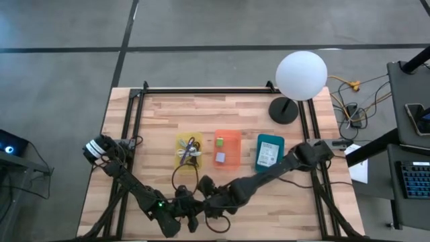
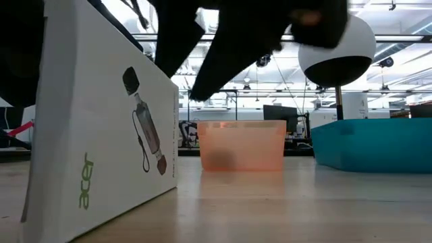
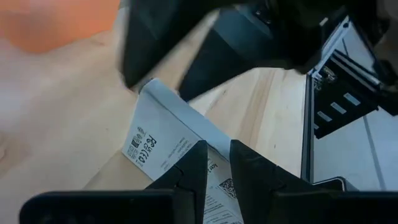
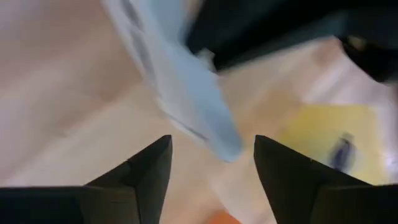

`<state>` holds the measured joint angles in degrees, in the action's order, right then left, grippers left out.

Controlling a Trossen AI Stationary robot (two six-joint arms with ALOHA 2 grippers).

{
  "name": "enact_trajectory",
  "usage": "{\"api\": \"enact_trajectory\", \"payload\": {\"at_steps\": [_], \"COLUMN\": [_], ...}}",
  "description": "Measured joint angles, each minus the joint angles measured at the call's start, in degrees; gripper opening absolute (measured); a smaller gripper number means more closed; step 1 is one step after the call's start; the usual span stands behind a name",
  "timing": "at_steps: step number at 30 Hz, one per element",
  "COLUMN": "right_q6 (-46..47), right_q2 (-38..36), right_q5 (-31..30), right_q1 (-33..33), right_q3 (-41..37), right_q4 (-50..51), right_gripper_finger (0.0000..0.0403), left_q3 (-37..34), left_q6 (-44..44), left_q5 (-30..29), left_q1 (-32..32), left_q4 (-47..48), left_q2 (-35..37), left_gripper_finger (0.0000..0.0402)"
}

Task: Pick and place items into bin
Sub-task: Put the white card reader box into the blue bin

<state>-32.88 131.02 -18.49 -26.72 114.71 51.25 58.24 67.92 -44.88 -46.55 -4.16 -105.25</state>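
White printed cardboard box (image 3: 163, 144) is held in my left fingers beside the orange bin (image 1: 227, 148); my left fingers (image 3: 186, 180) are nearly closed, holding it steady, and my right fingers (image 4: 149, 168) are gaping empty.

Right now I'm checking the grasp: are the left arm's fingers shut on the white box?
Yes, shut on it: in the left wrist view the fingers pinch the white box edge, nearly touching.

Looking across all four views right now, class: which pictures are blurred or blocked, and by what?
Right wrist view: motion-smeared throughout, the white rectangular box and yellow bin soft. Left wrist view: the translucent orange plastic bin out of focus; box print sharp. Low view: backlit arms are black silhouettes, the box fills the left. High view: evenly lit, sharp.
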Motion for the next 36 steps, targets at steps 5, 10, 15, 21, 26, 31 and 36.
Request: {"api": "enact_trajectory", "payload": {"at_steps": [5, 10, 15, 21, 26, 31, 36], "right_q6": [-0.39, -0.34, -1.47, -1.79, -1.63, -0.75, -0.29], "right_q2": [-0.06, 0.57, 1.52, 2.13, 2.74, 2.76, 2.76], "right_q5": [0.54, 5.48, 9.53, 9.73, 11.52, 11.73, 12.69], "right_q1": [0.30, 0.12, 0.14, 0.71, 1.26, 1.52, 1.62], "right_q3": [2.56, 3.94, 3.39, 3.24, 3.17, 2.30, 2.28], "right_q4": [-0.05, -0.23, -1.36, -3.08, -3.69, -3.76, -3.45], "right_gripper_finger": [0.0221, 0.0219, 0.0219, 0.0219, 0.0218, 0.0185, 0.0125], "left_q3": [-0.02, -0.02, -0.02, -0.04, -0.04, 0.05, 0.13], "left_q6": [0.72, 0.72, 0.70, 0.74, 0.70, 0.51, 0.28], "left_q5": [0.02, 0.02, 0.00, -0.05, -0.26, -0.09, -0.02], "left_q1": [-0.01, -0.01, -0.04, -0.06, -0.06, -0.04, -0.04], "left_q4": [0.04, 0.07, 0.05, -0.03, -0.26, -1.09, -1.27], "left_q2": [0.00, 0.00, -0.02, -0.02, 0.02, 0.00, 0.00], "left_gripper_finger": [0.0052, 0.0052, 0.0052, 0.0052, 0.0052, 0.0052, 0.0052]}}
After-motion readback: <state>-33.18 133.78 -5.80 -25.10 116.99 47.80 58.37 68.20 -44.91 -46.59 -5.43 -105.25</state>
